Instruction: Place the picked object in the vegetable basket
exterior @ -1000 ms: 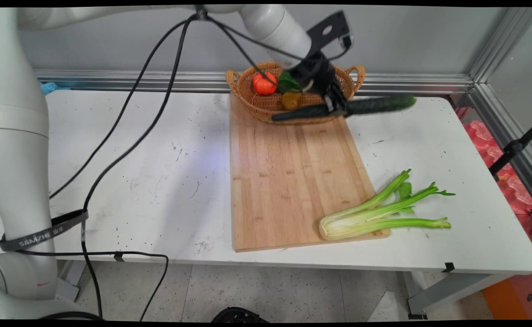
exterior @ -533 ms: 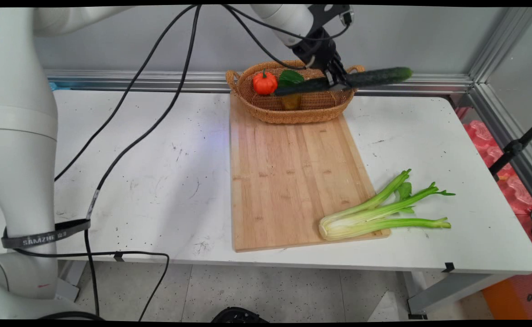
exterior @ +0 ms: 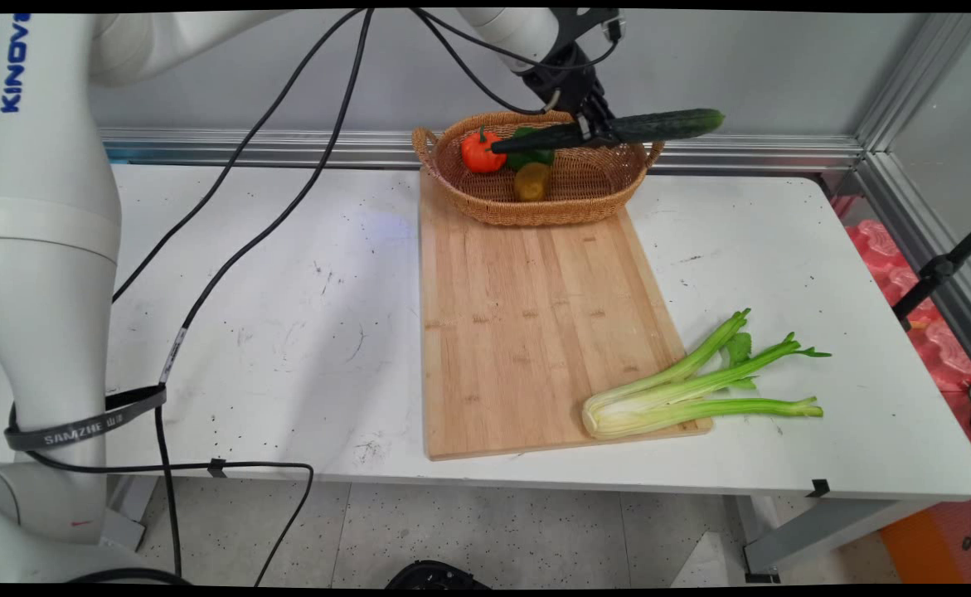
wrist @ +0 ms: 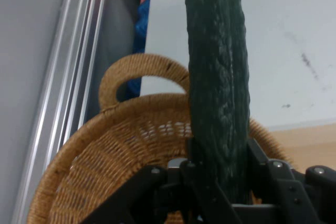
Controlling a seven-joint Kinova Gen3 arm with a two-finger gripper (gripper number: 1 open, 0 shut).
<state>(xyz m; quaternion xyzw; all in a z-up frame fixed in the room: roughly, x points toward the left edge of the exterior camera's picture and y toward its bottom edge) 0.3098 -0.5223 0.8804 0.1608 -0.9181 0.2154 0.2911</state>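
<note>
Jaws clamped on the middle of a long dark cucumber (exterior: 618, 130), the gripper (exterior: 591, 128) is holding it level in the air above the wicker basket (exterior: 572, 199), as we are seeing it. Inside the basket we are making out an orange tomato (exterior: 483, 152), a green pepper (exterior: 532, 155) and a yellowish piece (exterior: 531, 182). The basket is sitting at the far end of a wooden cutting board (exterior: 535, 315), with celery (exterior: 692, 385) lying across its near right corner on the white table (exterior: 245, 315).

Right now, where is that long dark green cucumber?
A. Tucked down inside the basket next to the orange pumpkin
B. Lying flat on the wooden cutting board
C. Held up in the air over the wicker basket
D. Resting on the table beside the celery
C: the gripper has its jaws shut on the cucumber, which hangs roughly level above the basket, clear of the cutting board.
</note>
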